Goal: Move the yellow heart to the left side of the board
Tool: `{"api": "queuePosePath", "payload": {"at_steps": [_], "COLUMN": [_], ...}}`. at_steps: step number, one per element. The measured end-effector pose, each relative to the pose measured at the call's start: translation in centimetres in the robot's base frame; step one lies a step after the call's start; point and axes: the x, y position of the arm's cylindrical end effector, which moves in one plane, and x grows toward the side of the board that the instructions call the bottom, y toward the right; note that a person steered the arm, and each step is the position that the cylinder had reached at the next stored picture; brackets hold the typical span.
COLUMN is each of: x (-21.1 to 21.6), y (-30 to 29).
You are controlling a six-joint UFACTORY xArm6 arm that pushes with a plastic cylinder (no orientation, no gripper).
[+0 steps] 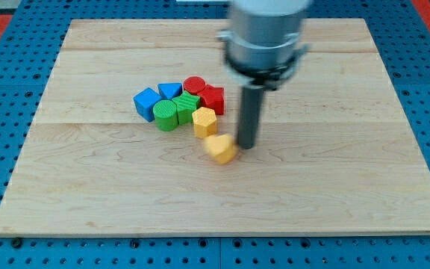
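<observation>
The yellow heart [220, 148] lies on the wooden board [222, 187], a little left of centre and just below a cluster of blocks. My tip [246, 146] stands right beside the heart's right side, touching or nearly touching it. The rod rises up to the arm's grey body at the view's top.
Up and left of the heart sits the cluster: a yellow hexagon [204, 120], a green cylinder [166, 115], a green block [187, 106], a blue cube [146, 102], a blue triangle-like block [169, 90], a red cylinder [195, 84] and a red star-like block [213, 98]. A blue pegboard [21, 90] surrounds the board.
</observation>
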Motion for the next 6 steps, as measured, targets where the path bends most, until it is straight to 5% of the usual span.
{"api": "queuePosePath", "payload": {"at_steps": [1,3,4,5,6], "x": [2.1,4.1,8.2,7.0,0.7], "y": [-6.3,-1.8,-6.5,-12.3,-15.7]}}
